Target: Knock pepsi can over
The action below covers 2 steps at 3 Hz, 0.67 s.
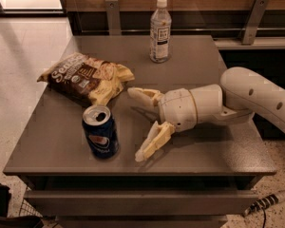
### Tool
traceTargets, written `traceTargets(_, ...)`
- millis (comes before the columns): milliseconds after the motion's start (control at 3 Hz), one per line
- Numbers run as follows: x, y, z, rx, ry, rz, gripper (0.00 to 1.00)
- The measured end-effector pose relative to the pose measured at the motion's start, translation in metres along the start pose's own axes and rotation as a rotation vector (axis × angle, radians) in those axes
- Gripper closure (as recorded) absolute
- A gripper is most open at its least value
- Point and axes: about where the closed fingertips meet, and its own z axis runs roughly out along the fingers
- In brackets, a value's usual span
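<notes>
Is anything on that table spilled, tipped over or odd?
Nothing is spilled. The pepsi can stands upright, though its top looks opened. The chip bag lies crumpled behind it, and the bottle stands upright at the back. The open gripper sits close beside the can without touching it.
</notes>
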Motion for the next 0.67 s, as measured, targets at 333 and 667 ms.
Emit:
traceTargets(333,-0.009,0.0152,0.0129,-0.024,-0.019,-0.014,0.0)
traceTargets(667,-0.0149,0.02,0.0195,-0.038,-0.022,-0.022,0.0)
